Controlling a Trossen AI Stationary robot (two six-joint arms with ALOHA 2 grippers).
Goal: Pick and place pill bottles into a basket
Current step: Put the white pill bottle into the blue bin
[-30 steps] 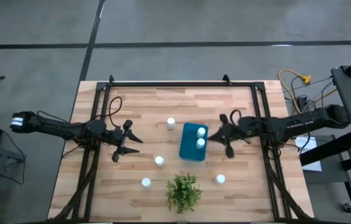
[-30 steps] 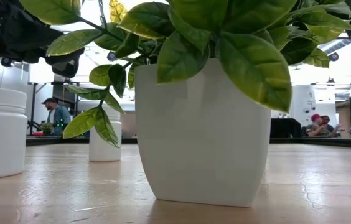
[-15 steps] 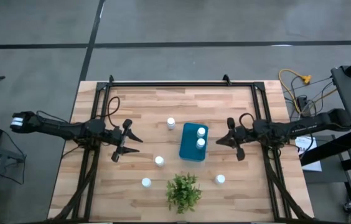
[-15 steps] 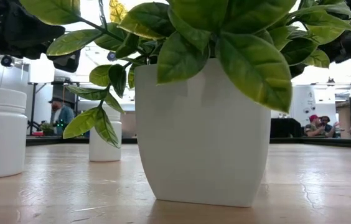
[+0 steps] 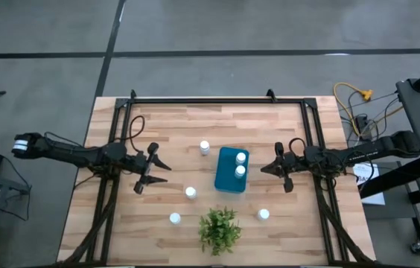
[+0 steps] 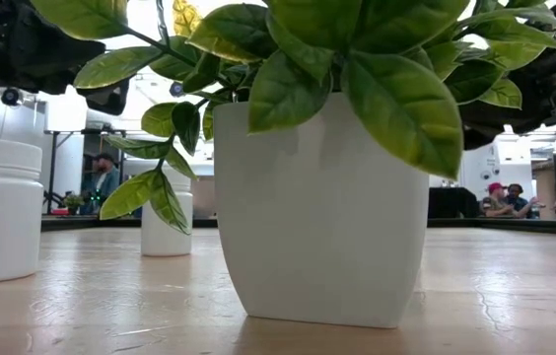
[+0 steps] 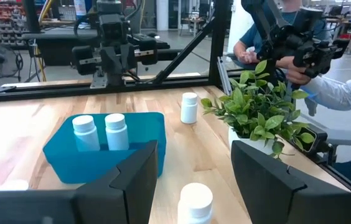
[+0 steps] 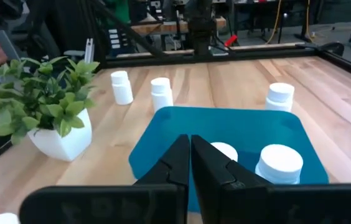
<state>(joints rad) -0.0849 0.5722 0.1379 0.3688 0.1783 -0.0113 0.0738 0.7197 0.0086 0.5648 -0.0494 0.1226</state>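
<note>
The teal basket stands at the table's middle with two white pill bottles upright in it. Several more bottles stand upright on the wood: one by the basket's far left corner, two to its near left, one at the near right. My left gripper hangs open to the left of the basket, level, nothing between its fingers. My right gripper is shut and empty just right of the basket, pointing at it.
A leafy plant in a white pot stands at the near edge between the two near bottles and fills the low view. Black frame rails run along the table's far and side edges. People are in the room beyond the table.
My right gripper has drawn back from over the basket's right side toward the table's right edge and sunk lower, staying shut. The two bottles in the basket and those on the table have not moved.
</note>
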